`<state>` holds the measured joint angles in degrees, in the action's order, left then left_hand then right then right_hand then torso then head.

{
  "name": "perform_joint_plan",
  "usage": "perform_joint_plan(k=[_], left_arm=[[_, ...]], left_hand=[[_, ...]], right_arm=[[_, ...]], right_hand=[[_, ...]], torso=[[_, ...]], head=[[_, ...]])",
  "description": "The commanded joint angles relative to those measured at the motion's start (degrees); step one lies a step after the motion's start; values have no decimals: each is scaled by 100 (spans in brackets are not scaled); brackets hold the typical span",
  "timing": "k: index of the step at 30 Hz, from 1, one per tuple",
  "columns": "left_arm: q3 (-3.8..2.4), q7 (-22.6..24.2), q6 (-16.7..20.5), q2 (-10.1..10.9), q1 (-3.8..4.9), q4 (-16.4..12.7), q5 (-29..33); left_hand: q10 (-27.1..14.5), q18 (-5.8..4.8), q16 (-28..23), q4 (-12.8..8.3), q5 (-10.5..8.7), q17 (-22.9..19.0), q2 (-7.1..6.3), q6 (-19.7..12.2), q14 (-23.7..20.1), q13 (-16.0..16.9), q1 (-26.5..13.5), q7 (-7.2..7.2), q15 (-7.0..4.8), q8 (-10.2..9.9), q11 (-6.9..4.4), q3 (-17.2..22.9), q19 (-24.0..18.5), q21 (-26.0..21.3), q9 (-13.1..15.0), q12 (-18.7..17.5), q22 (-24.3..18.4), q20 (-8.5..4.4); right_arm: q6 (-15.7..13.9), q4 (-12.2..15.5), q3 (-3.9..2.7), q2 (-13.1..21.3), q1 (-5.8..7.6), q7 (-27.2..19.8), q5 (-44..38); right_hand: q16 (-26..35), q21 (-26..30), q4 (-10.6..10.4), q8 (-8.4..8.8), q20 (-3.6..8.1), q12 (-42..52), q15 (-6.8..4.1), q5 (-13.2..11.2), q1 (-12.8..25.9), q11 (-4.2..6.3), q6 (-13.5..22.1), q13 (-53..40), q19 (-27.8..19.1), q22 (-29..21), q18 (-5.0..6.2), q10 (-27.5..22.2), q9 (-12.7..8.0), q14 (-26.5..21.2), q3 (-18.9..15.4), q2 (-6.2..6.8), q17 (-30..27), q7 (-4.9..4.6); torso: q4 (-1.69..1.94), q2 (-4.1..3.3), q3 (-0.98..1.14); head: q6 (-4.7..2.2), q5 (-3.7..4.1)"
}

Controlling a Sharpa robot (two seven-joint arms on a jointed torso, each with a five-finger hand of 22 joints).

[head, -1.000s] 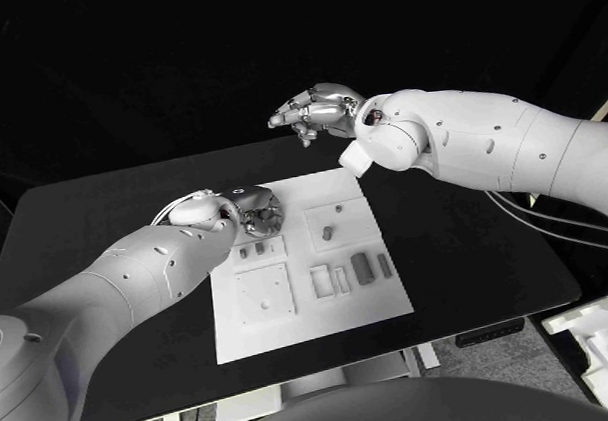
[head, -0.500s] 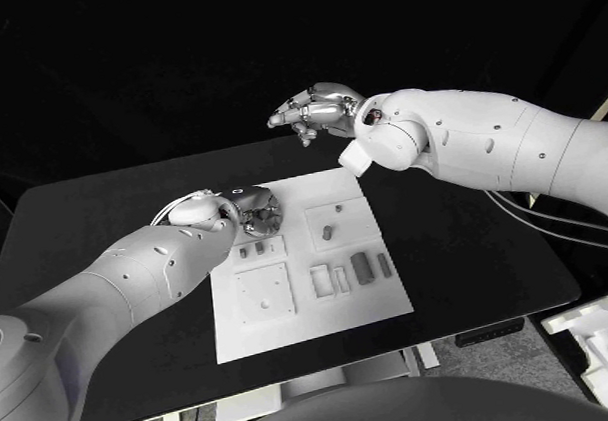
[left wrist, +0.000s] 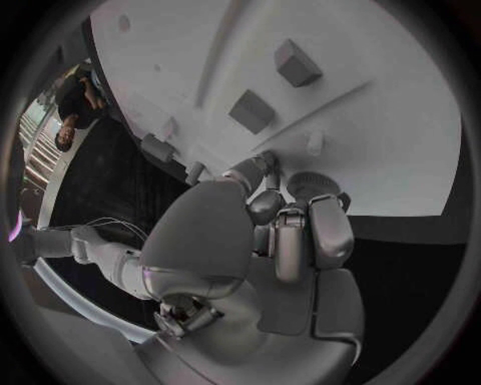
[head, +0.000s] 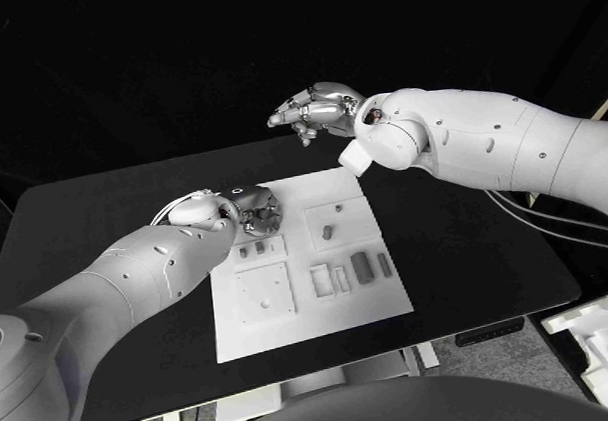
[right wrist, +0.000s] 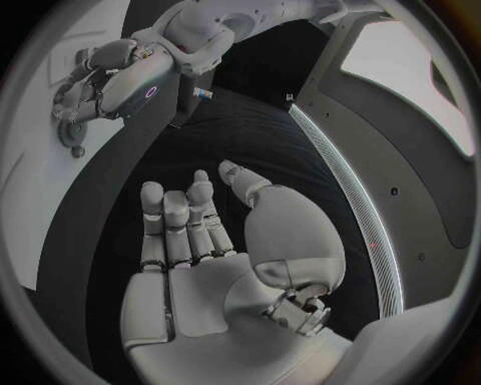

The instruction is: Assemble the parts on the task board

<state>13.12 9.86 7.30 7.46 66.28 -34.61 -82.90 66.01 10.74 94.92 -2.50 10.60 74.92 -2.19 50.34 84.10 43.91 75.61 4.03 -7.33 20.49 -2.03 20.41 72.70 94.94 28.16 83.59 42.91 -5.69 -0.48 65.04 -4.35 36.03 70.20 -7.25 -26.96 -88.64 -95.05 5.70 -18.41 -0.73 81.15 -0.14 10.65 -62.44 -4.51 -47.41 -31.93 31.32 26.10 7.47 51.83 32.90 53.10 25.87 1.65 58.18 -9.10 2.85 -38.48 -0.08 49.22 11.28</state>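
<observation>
Almost nothing has moved since the earlier frames: the left hand [head: 251, 214] stays low over the board's [head: 379, 309] far-left corner, having edged only slightly, and the right hand [head: 318, 111] still hangs high beyond the board's far edge, at about 12 o'clock from its centre. In the left wrist view the left hand's fingers [left wrist: 263, 170] curl down onto a small round toothed part, a gear [left wrist: 307, 184], sitting at the board's edge; whether they pinch it or merely press on it I cannot tell. The right hand holds nothing, its fingers [right wrist: 175, 220] loosely bent and apart. The gear lies at about 11 o'clock on the board; two small blocks [head: 252, 249] sit just nearer the robot, a square plate [head: 263, 293] at about 8 o'clock, a short peg [head: 329, 233] in a raised panel at about 1 o'clock, and slim bars [head: 361, 268] at about 4 o'clock. The parts look like hard moulded plastic, matt, light and stiff, unlikely to deform or break under finger pressure but easy to flick away or tip. The gear is thin and low, so I judge the best hold is across its rim, where the teeth give some bite; its flat face offers little to grasp. The board is a smooth white plate with shallow recesses and raised panels, resting on the matt black table [head: 101, 205].
</observation>
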Motion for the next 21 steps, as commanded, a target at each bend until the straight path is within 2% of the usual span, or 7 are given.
perform_joint_plan(k=[1,10,21], left_arm=[[-3,27,152,-10,1,-1,105],[-5,51,263,18,2,-71,144],[-8,16,245,100,17,-256,193]], left_hand=[[-234,426,875,6,1,1721,13,378,1313,13,-63,266,19,54,183,45,-48,817,27,41,13,-7],[-213,426,891,-12,6,1783,27,595,1357,32,-52,358,15,145,159,98,-34,821,69,69,39,-13],[-203,426,892,-17,8,1789,43,671,1362,36,-47,384,14,175,149,121,-29,822,83,76,47,-15]], right_arm=[[42,8,-3,-5,1,-55,-35],[43,8,-3,9,1,-56,-35],[34,22,-3,61,1,-56,-35]], right_hand=[[-22,-625,-14,-20,10,29,-41,-17,53,7,21,-8,-22,5,22,-26,0,14,32,-4,7,-30],[-22,-626,-14,-21,10,29,-41,-17,54,7,20,-9,-22,5,23,-25,0,14,32,-3,7,-30],[-23,-626,-14,-22,10,30,-42,-17,55,7,20,-9,-21,5,23,-25,0,14,33,-3,8,-30]], torso=[[1,1,-3],[9,4,-10],[21,9,-9]], head=[[-2,0],[-14,-9],[-38,-29]])
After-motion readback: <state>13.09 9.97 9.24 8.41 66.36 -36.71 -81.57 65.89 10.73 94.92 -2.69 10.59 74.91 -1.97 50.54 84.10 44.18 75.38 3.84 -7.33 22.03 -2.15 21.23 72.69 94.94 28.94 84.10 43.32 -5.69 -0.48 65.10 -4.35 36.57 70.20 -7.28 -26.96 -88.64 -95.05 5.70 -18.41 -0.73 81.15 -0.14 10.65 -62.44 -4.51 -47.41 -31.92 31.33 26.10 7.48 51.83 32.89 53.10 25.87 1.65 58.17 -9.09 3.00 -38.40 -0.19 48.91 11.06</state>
